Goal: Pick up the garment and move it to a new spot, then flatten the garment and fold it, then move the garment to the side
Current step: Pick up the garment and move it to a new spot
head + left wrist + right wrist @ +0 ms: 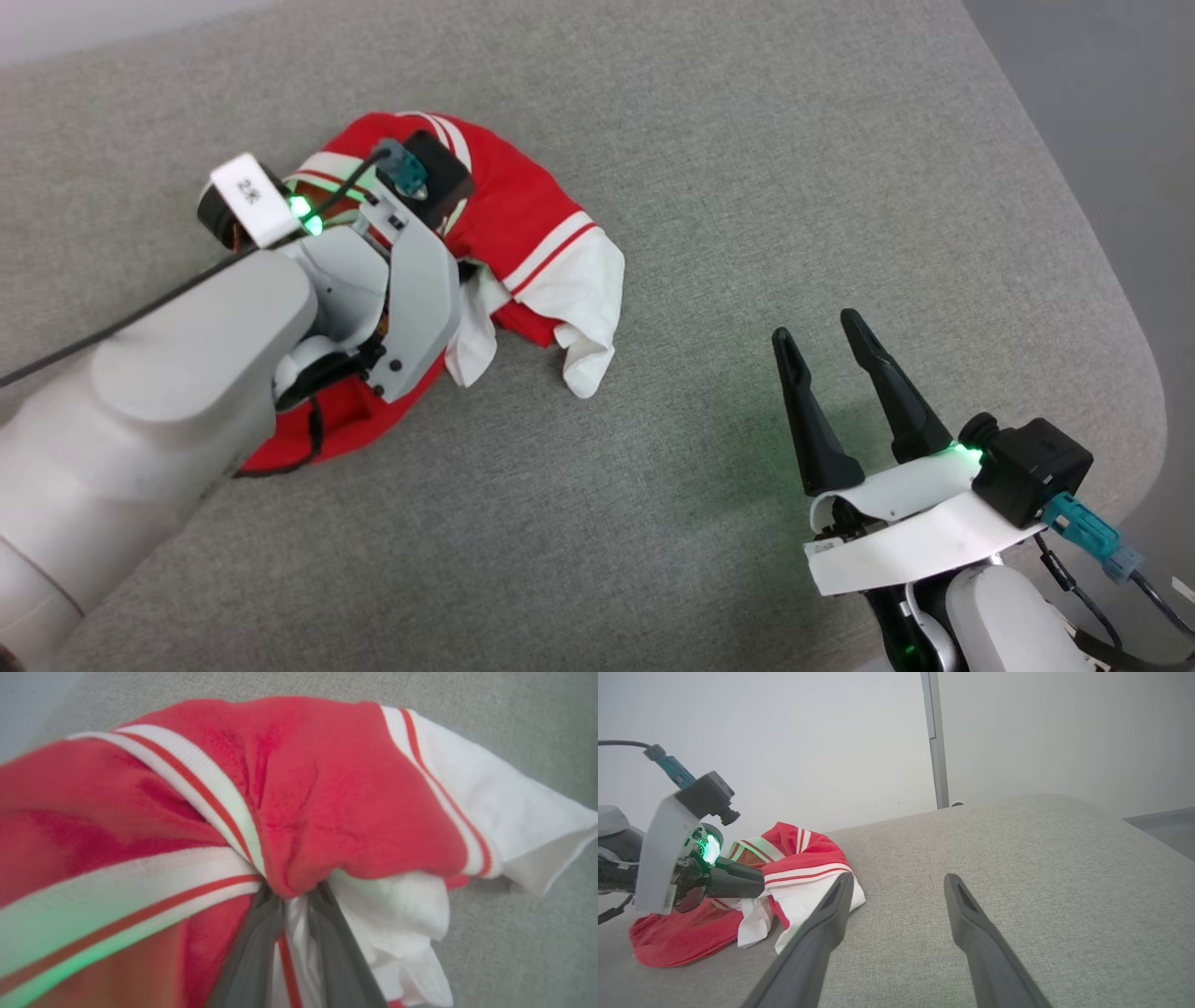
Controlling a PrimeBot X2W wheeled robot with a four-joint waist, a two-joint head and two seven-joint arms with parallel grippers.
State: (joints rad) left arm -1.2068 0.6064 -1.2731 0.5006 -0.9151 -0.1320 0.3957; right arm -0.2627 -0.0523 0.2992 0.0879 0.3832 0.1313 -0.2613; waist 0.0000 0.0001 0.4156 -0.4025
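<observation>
**Item: garment**. Red shirt with white sleeve ends, crumpled in a heap on the left part of the grey-covered desk. No part is spread flat, and the chest print cannot be seen.

**Left gripper**. Nearly closed, with a bunch of red and white cloth pinched between the fingers, where the striped trim and a white sleeve end gather. Several layers appear to be caught together.

**Right gripper**. Jaws wide apart, nothing held, poised over bare desk well apart from the heap.

**Step judged in hand.** Pick-up and move to a new spot. The lift is not yet made, since the red lower edge lies on the desk.

**Handling advised.**
- The pinch is to be kept firm and the cloth raised straight up until its lowest edge is clear, so that dragging is avoided.
- Slow travel is preferred, as a thin bunch may slip.
- The bare middle of the desk is suggested for set-down, with room left all round for flattening.
- The cloth is best lowered so that it is draped out, not dropped back in a heap.
- The right gripper is to be kept clear until a second corner is needed.
</observation>
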